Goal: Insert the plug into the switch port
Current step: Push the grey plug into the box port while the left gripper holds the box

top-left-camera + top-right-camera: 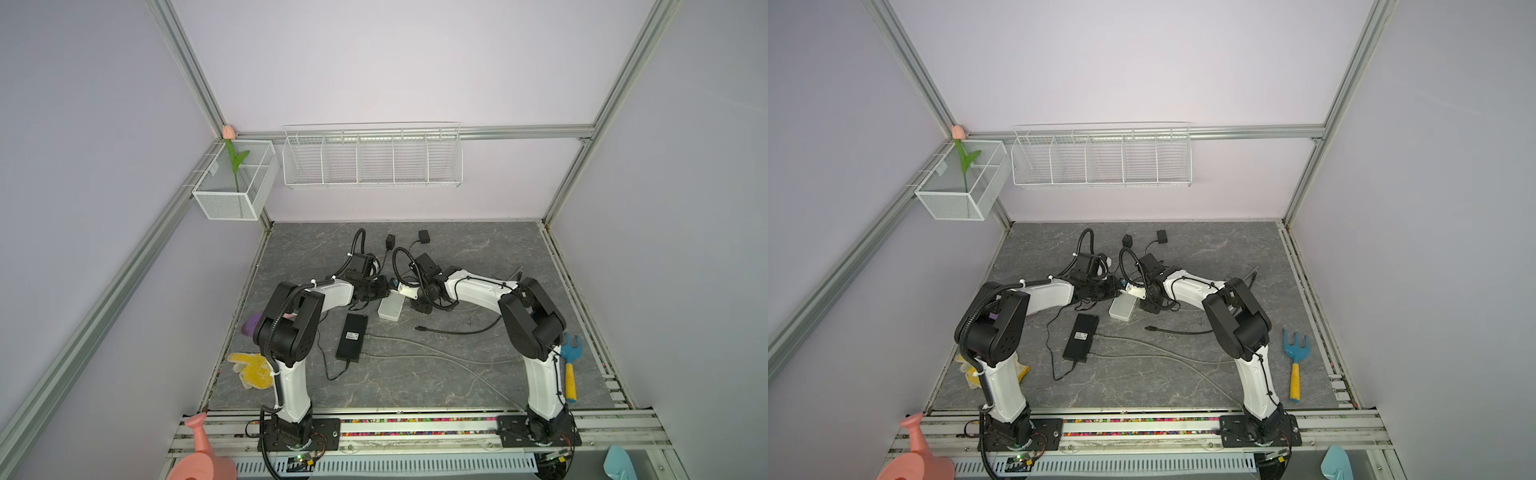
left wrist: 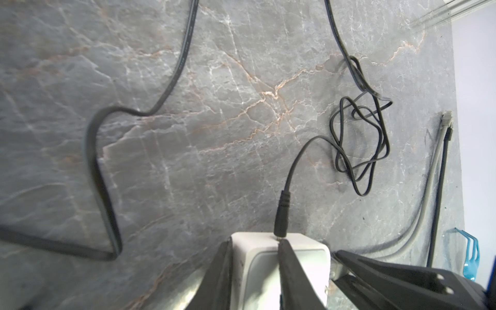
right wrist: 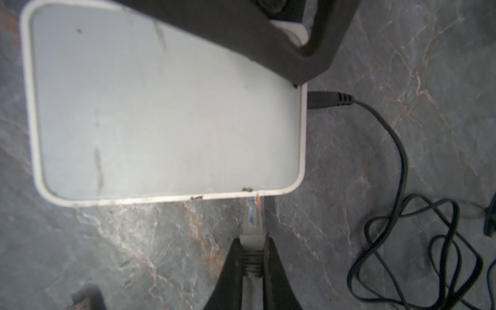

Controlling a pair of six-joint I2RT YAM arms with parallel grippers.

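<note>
Held the switch clamped at 1 end in the left gripper and the plug pinched by its boot in the right gripper, tip just ahead at the switch's side; likely best pushed straight, level, without twist.

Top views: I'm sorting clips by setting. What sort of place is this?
Probably a lab robot cell: aluminium frame around plain walls, left arm and right arm bolted to a rail, wire rack hung behind.
</note>
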